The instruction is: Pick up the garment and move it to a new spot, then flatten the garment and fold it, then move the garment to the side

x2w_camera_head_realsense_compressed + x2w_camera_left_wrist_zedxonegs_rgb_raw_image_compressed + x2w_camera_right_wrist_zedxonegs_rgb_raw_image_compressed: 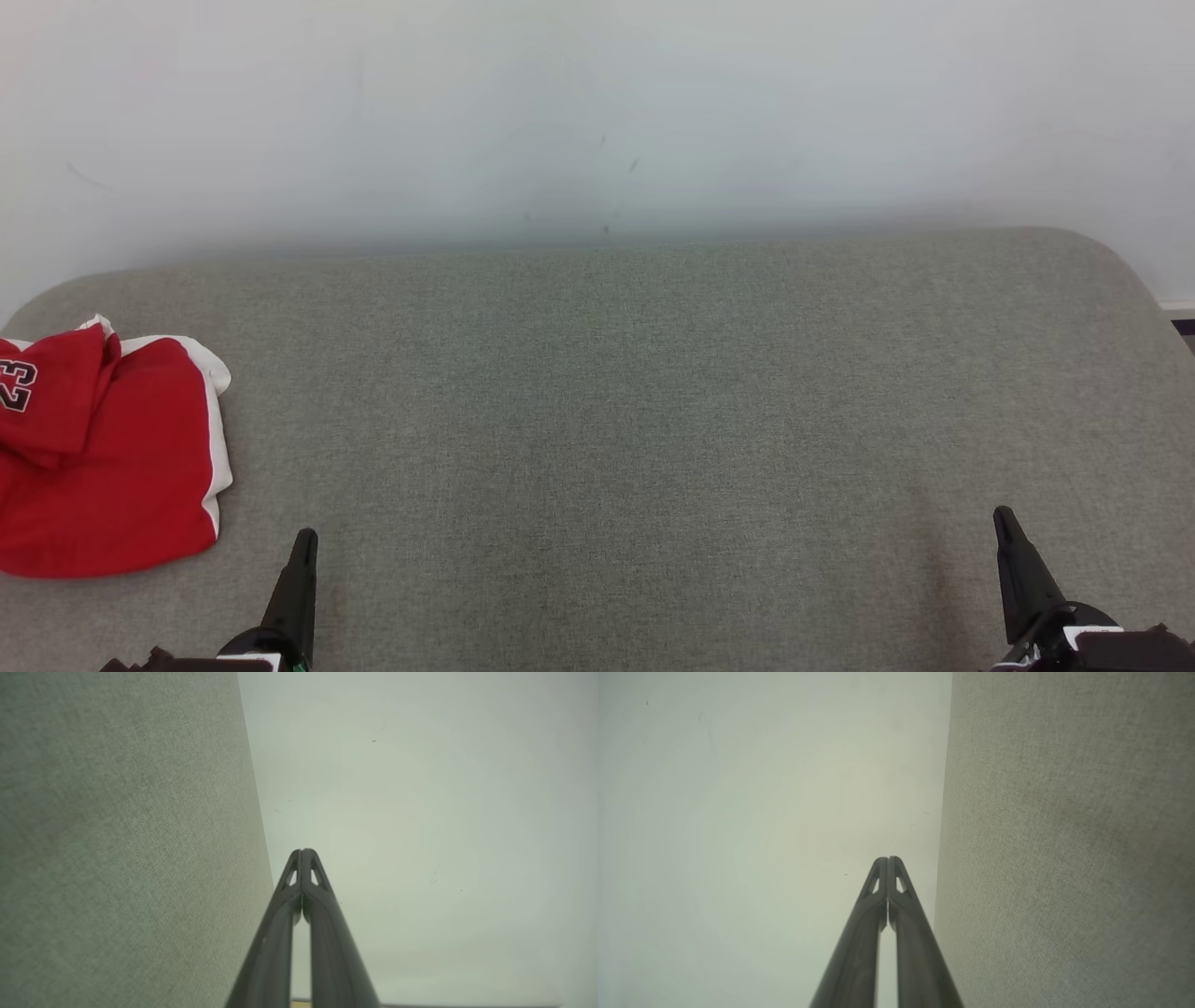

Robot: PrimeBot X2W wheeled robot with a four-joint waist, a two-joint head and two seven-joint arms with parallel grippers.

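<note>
Grey woven fabric covers a broad padded surface [653, 420] that meets a pale wall [597, 112] at twelve o'clock. At nine o'clock, by the surface's edge, lies a folded red garment [112, 457] with white trim. The left gripper [301, 551] rests at seven o'clock and the right gripper [1008, 532] at five o'clock, each with fingertips pressed together, empty.

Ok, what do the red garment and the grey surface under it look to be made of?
The red garment looks like a smooth, probably synthetic sports knit: it lies in soft folds, with white trim. The grey surface looks like matte woven upholstery cloth, with a fine heathered weave that shows in the wrist views.
</note>
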